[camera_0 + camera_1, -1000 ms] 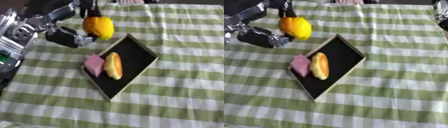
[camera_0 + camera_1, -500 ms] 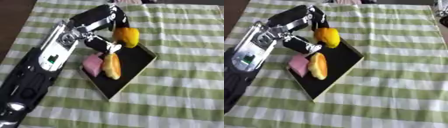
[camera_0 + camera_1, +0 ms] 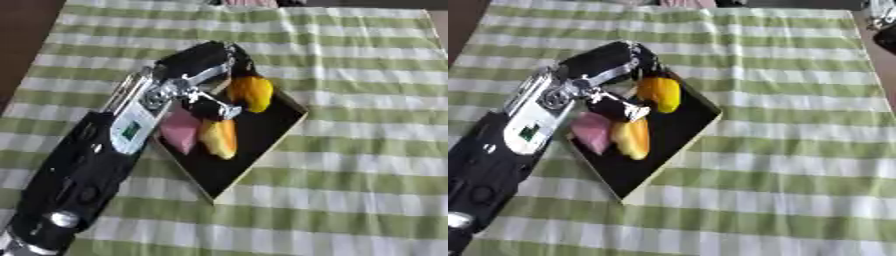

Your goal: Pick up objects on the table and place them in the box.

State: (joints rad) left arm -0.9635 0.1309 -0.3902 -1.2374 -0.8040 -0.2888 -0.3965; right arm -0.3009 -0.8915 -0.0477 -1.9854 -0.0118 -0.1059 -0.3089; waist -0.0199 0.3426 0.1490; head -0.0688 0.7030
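The left arm (image 3: pixel 96 165) comes in from the lower left and reaches across the worktop (image 3: pixel 367 165), which is covered with a cloth of green and white checks. The left hand (image 3: pixel 210 67) is over the far end of the box (image 3: pixel 249 145), a shallow black tray with a pale rim that lies askew on the cloth.

The fingers (image 3: pixel 234 60) are curled around the upper side of an orange-yellow fruit (image 3: pixel 251 92), and the thumb (image 3: pixel 214 105) is bent under it on the near side, so the hand holds the fruit between them. The fruit is inside the outline of the box, at its far corner. Whether it already touches the black bottom or hangs just above it, I cannot tell.

Two other things lie in the box, near its left wall. One is a pink block (image 3: pixel 179 135), partly hidden by the wrist. Just beside it, on its right, is a long yellow-orange piece (image 3: pixel 219 139) that looks like a bun or a slice of fruit; the two seem to touch. The near half of the box shows only its black bottom.

The right hand does not show in the left eye view. In the right eye view part of it (image 3: pixel 881 25) shows at the upper right corner, at the edge of the worktop.
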